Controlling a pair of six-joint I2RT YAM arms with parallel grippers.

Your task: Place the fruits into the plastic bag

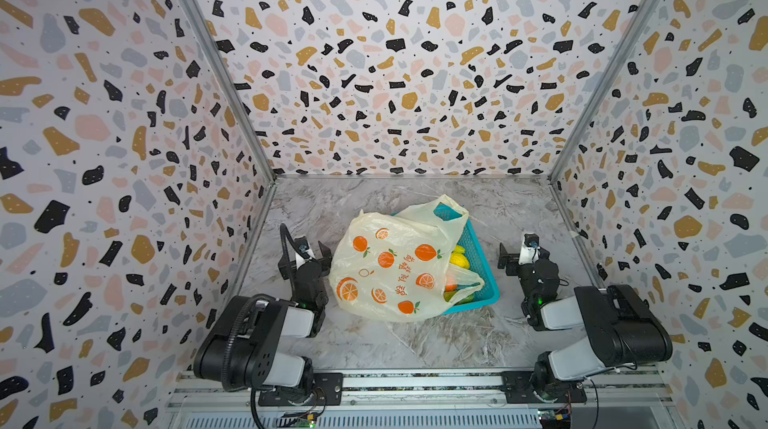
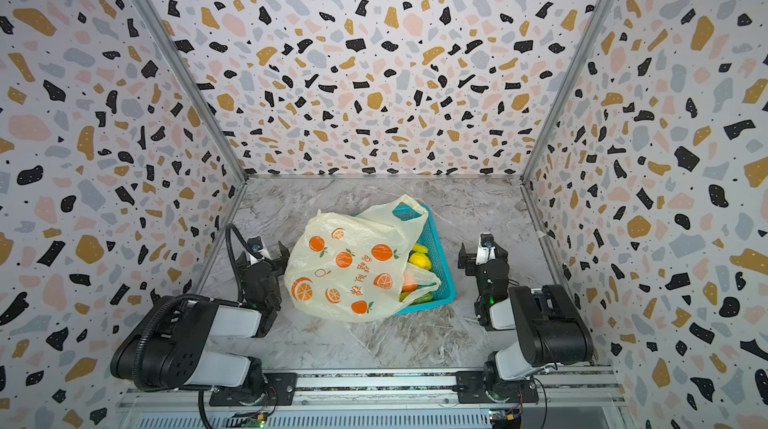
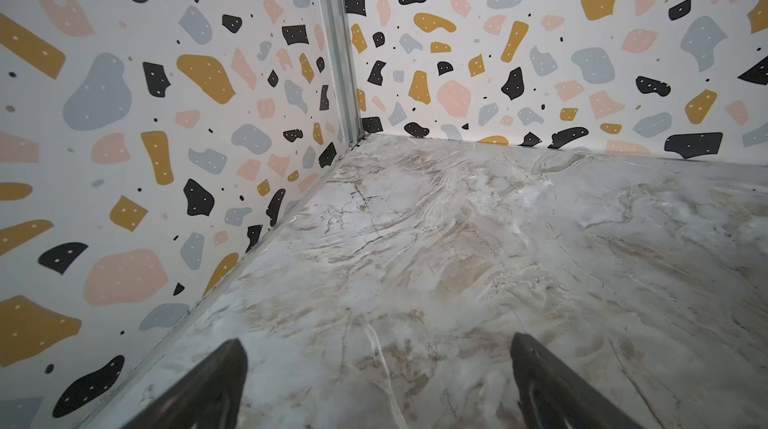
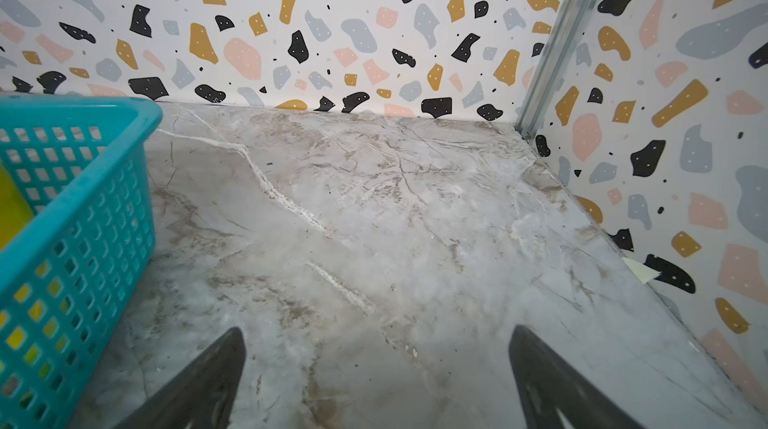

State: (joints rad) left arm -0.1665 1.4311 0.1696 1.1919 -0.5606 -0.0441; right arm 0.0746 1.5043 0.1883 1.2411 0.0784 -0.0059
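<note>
plastic bag [image 1: 386,269] — thin, crinkled — drapes over the perforated teal basket [image 1: 484,269].

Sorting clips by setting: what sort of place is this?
Probably a lab robot cell: terrazzo-print walls box in a marble-look table, and a left arm and right arm are mounted on a metal rail at its front.

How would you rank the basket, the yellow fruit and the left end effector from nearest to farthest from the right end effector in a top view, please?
From the right end effector:
1. Basket, just beside it, toward the middle.
2. Yellow fruit, inside the basket.
3. Left end effector, on the bag's far side.
</note>
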